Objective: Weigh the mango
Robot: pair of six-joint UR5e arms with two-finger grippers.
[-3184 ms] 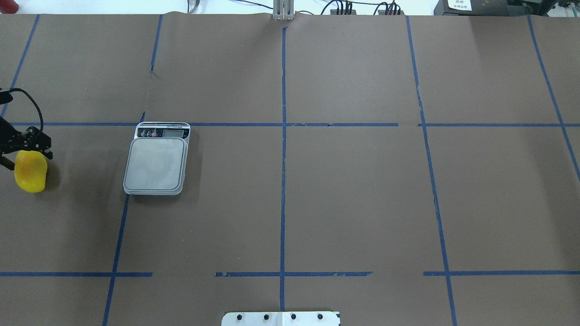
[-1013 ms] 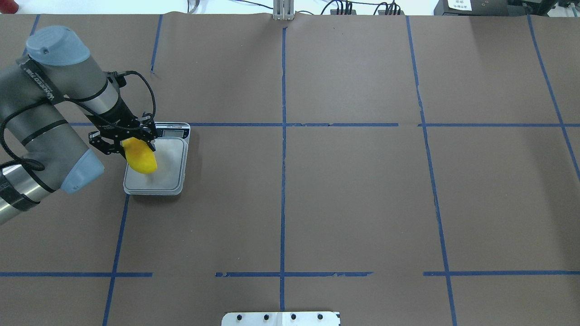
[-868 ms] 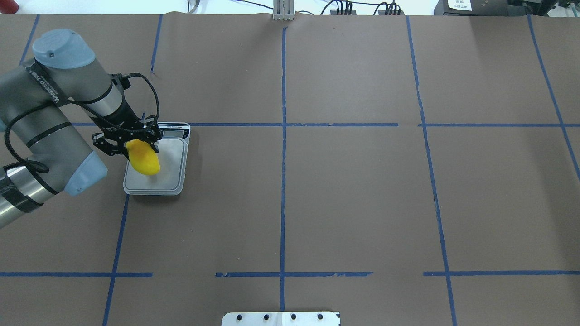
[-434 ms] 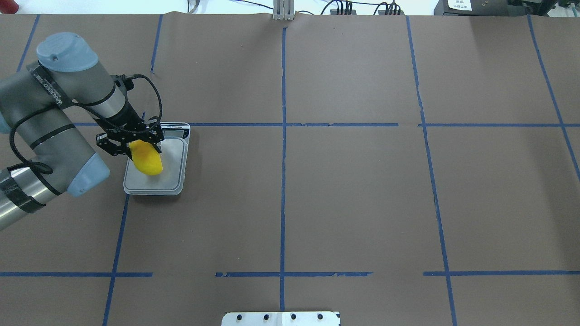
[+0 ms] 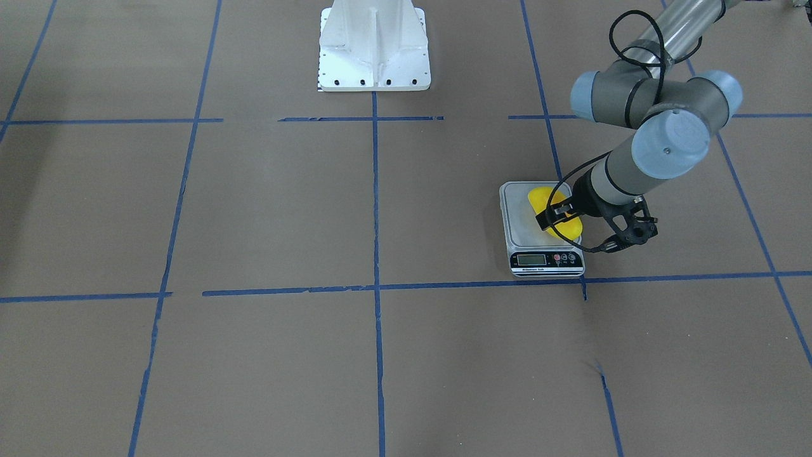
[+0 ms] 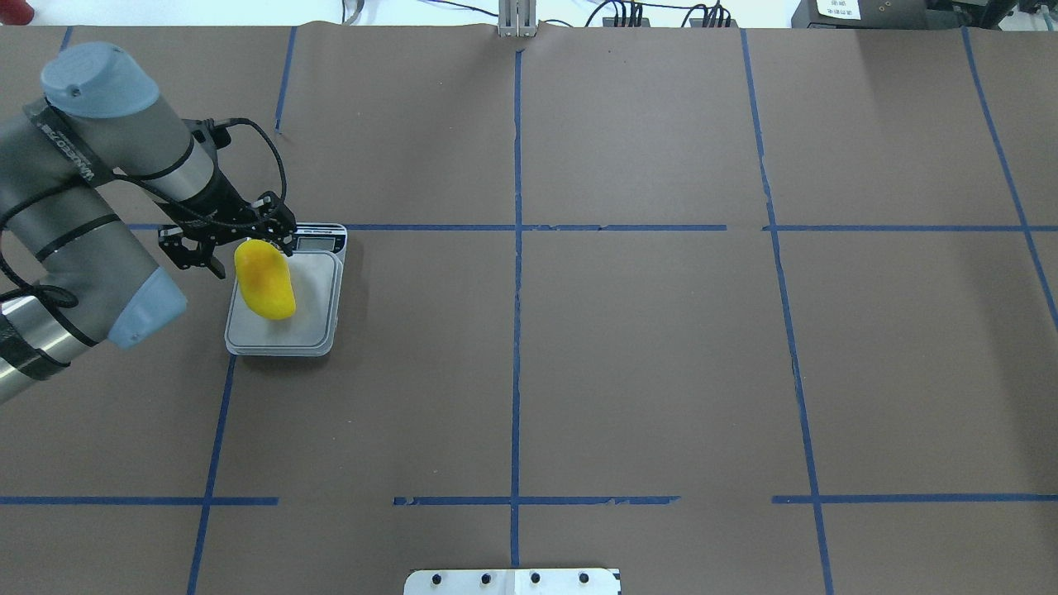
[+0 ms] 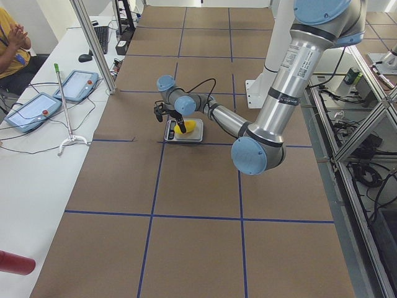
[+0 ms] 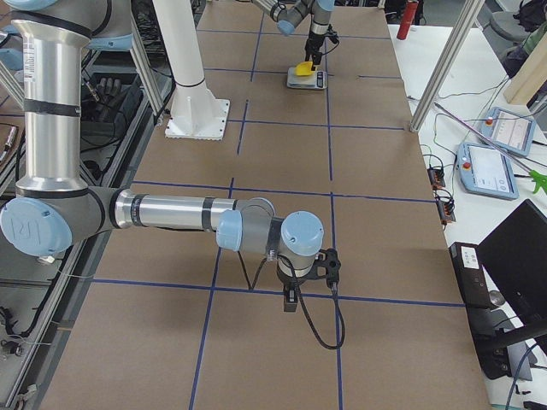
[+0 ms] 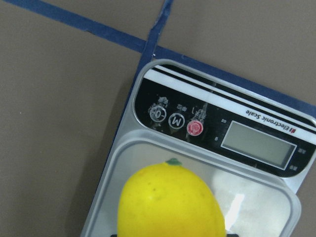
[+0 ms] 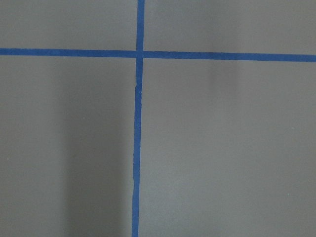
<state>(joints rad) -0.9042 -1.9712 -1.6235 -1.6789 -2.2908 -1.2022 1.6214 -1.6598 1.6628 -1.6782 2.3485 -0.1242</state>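
The yellow mango (image 6: 265, 286) lies on the platform of the silver scale (image 6: 316, 324), on its left half, with one end towards the display. It also shows in the front view (image 5: 545, 198) and the left wrist view (image 9: 170, 202), below the scale's button panel (image 9: 256, 143). My left gripper (image 6: 235, 240) is open and hangs over the mango's far end with its jaws spread wide; it holds nothing. In the front view the left gripper (image 5: 590, 225) has one finger across the mango. My right gripper (image 8: 308, 275) shows only in the right side view, low over bare table; it is open and holds nothing.
The white robot base plate (image 5: 374, 44) stands mid-table at the robot's side. Blue tape lines cross the brown table cover (image 6: 661, 355). A side table with tablets (image 7: 37, 108) and a seated operator lie beyond the far edge.
My left arm carried the mango from the table's left edge onto the scale. Since 0.4 s ago the jaws have opened and the gripper has drawn back, leaving the mango on the platform.
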